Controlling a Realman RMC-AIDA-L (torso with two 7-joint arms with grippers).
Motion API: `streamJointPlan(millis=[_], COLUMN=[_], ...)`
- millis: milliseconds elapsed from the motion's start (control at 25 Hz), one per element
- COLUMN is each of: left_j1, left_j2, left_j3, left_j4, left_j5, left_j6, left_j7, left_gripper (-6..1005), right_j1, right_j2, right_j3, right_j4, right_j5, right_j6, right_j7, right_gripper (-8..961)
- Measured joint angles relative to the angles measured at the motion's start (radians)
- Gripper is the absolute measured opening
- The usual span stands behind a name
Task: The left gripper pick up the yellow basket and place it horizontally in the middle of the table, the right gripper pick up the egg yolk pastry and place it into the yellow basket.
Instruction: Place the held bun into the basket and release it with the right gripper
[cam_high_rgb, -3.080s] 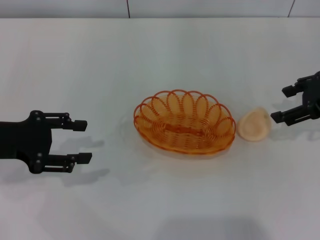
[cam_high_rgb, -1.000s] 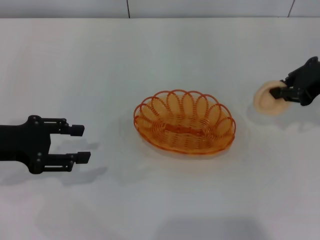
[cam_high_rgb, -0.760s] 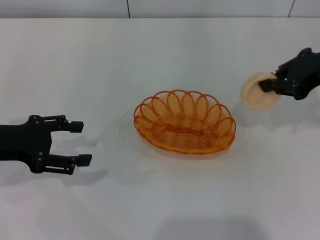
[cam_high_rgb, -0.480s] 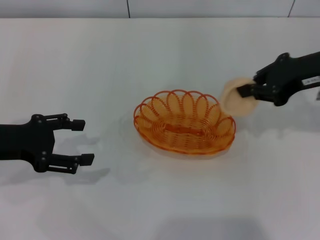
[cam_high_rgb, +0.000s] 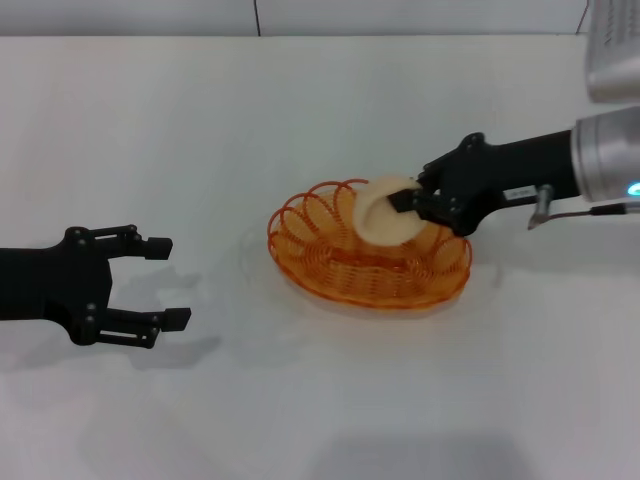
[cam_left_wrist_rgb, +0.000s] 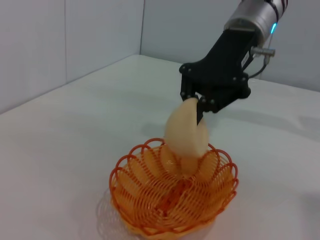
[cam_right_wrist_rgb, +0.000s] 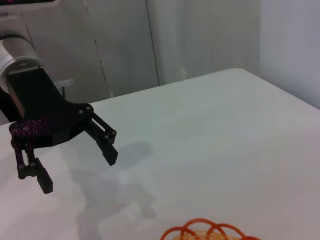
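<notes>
The right gripper (cam_high_rgb: 402, 203) pinches the egg yolk pastry (cam_high_rgb: 385, 213) on edge above the yellow basket (cam_high_rgb: 330, 262), hiding part of the far rim. The basket sits mid-table (cam_high_rgb: 300, 400). The left gripper (cam_high_rgb: 160, 283), fingers spread, hovers well apart to its left.

One basket (cam_high_rgb: 370, 262), one pastry (cam_high_rgb: 383, 213) (two grippers (cam_high_rgb: 160, 282) (cam_high_rgb: 408, 202))
</notes>
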Motion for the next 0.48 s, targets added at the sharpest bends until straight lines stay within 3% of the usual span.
streamJointPlan(millis=[400,480], left_j1=[0.003,0.005], left_j2=[-0.005,-0.007], left_j3=[0.0,0.0], left_j4=[0.004,0.005], left_j5=[0.002,0.002], left_j6=[0.0,-0.001], left_j7=[0.0,0.001], left_gripper=[893,893], right_j1=[-0.005,-0.005], right_j2=[0.004,0.002], right_j3=[-0.081,-0.082], right_j4=[0.059,0.064], right_j5=[0.065,0.069], right_j6=[0.093,0.096], right_j7=[-0.052,-0.053], right_gripper=[45,112])
